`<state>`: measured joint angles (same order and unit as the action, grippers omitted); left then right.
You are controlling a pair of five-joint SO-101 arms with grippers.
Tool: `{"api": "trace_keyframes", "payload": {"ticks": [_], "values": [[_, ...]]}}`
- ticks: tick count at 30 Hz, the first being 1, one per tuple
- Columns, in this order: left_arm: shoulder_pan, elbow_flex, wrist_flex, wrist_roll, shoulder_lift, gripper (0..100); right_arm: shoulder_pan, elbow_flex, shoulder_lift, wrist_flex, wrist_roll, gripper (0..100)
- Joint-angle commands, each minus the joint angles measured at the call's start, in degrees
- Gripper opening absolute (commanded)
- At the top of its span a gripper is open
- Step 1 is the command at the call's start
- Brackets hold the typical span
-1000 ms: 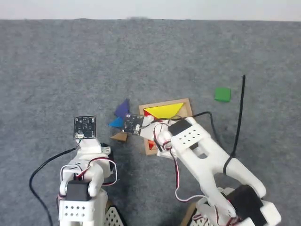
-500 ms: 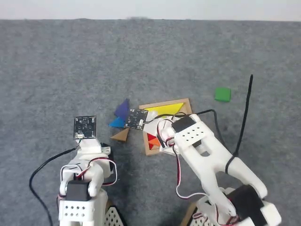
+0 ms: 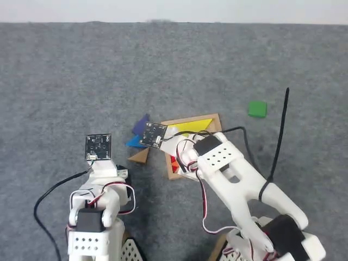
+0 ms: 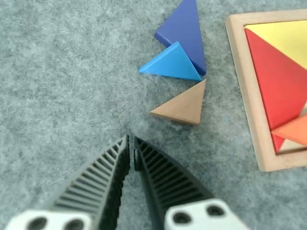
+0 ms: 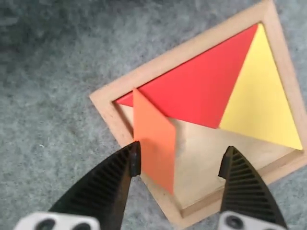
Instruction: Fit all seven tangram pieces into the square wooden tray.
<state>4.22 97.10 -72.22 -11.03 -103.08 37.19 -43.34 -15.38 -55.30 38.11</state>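
The square wooden tray (image 5: 110,106) holds a red triangle (image 5: 201,86) and a yellow triangle (image 5: 259,96). An orange parallelogram (image 5: 156,143) lies tilted in it, one corner resting on the red triangle. My right gripper (image 5: 182,160) hangs open just above the tray, one finger (image 5: 129,163) at the orange piece's edge. On the carpet beside the tray (image 4: 249,96) lie a dark blue triangle (image 4: 184,28), a light blue triangle (image 4: 172,63) and a tan triangle (image 4: 182,106). My left gripper (image 4: 131,140) is shut and empty, a short way from the tan triangle.
A green square (image 3: 257,109) lies alone on the grey carpet, to the right of the tray (image 3: 212,117). The right arm (image 3: 217,157) covers most of the tray from above. A black cable (image 3: 280,130) arcs beside it.
The right arm's wrist has shifted slightly farther up the table and then to the left over the tray. The left arm has stayed still.
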Motion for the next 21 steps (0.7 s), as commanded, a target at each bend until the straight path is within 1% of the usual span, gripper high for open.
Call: {"api": "trace_keyframes", "payload": {"ticks": [1,7,15,21], "values": [[0.35,-0.66,-0.09,0.53,-1.14,1,-1.10,1.32,-2.33,0.48,-0.70,25.1],[0.35,-0.66,-0.09,0.53,-1.14,1,-1.63,0.00,-1.71,0.48,1.49,25.1],[0.35,-0.66,-0.09,0.53,-1.14,1,-1.98,0.18,4.44,4.00,1.67,22.4],[0.35,-0.66,-0.09,0.53,-1.14,1,-6.02,1.58,5.41,4.35,3.78,22.4]]}}
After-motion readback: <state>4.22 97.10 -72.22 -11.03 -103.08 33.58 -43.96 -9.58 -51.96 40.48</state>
